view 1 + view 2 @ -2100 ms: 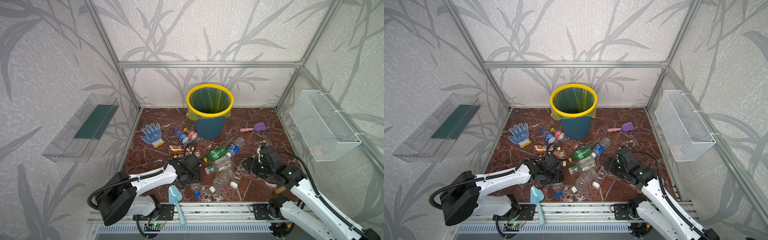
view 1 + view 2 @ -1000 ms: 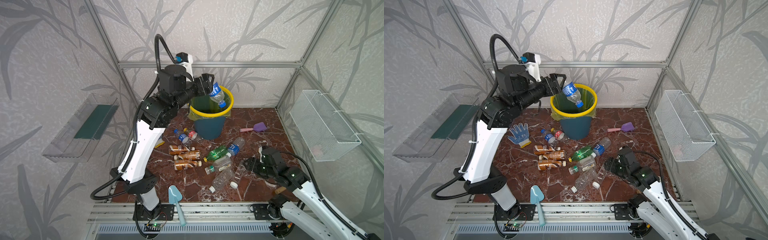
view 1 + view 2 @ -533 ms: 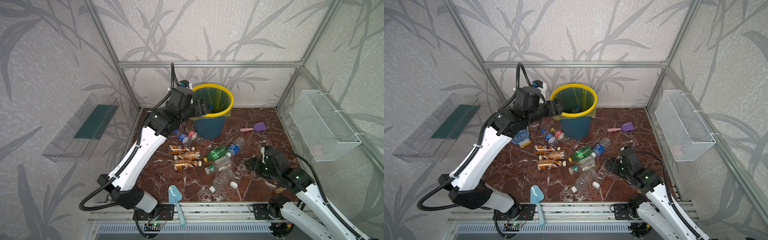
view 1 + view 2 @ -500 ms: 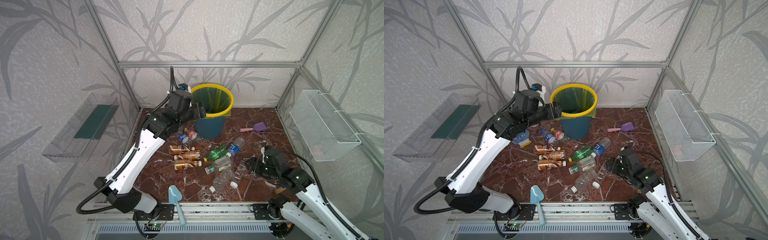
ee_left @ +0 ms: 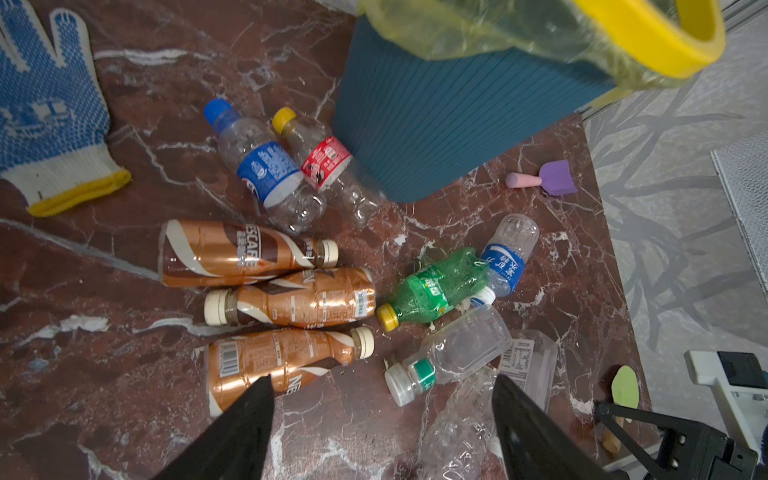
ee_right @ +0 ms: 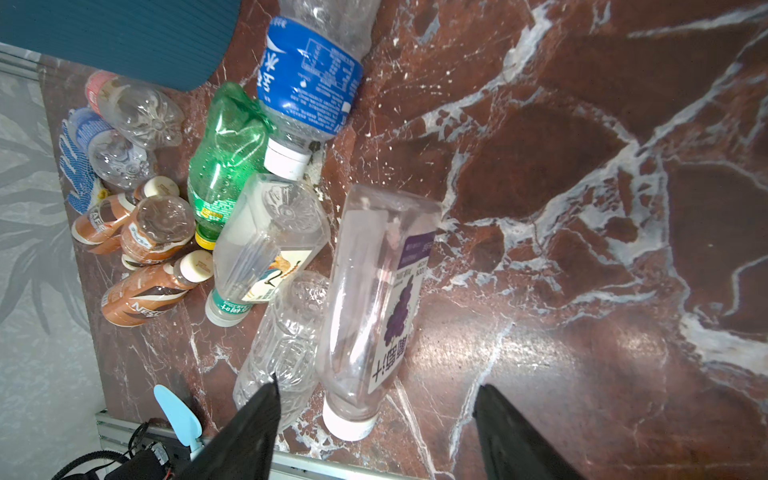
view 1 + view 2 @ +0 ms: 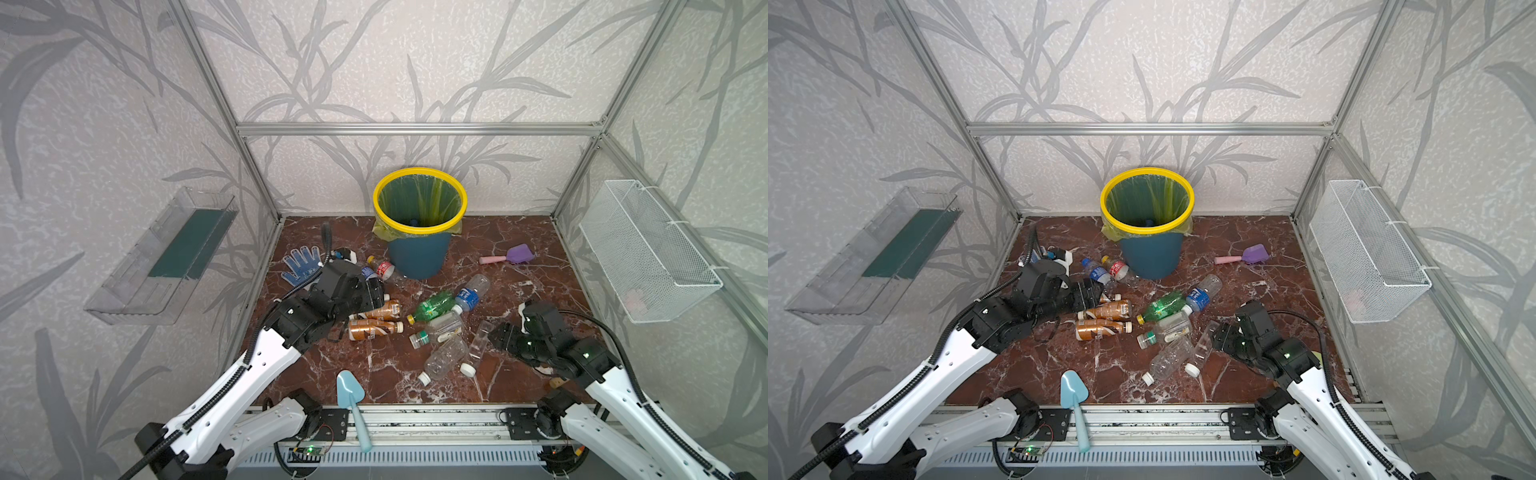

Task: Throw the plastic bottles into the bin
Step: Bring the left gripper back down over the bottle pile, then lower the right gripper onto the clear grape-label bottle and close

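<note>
Littering red marble floor, bottles, leaf-patterned walls, aluminium frame

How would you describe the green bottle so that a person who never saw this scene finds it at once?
Find the teal bin with the yellow rim at the back. Among the bottles on the floor before it, the green bottle lies between the brown bottles and a blue-labelled clear one. It alone is green.
</note>
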You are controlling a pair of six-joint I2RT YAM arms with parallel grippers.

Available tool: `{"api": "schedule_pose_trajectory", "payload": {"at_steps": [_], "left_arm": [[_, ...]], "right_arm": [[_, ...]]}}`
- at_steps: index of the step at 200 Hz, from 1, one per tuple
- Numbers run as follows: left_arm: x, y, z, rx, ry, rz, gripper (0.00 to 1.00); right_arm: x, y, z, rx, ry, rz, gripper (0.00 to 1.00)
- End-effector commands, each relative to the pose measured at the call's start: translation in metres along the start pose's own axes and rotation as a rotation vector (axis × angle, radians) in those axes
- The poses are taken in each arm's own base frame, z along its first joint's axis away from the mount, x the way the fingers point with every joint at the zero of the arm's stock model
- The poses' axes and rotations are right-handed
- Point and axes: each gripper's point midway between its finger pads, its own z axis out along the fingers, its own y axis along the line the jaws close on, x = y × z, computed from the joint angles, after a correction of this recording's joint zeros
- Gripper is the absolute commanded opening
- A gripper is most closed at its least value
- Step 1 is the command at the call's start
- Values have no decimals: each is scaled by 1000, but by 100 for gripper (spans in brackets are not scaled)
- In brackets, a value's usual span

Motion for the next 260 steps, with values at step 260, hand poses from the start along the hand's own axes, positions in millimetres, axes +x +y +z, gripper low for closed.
{"api": "schedule_pose_trajectory", "payload": {"at_steps": [260], "left_arm": [[81,41,24,4,162,-158,79]], "right_arm": [[-4,24,43,343,104,-126,73]]}}
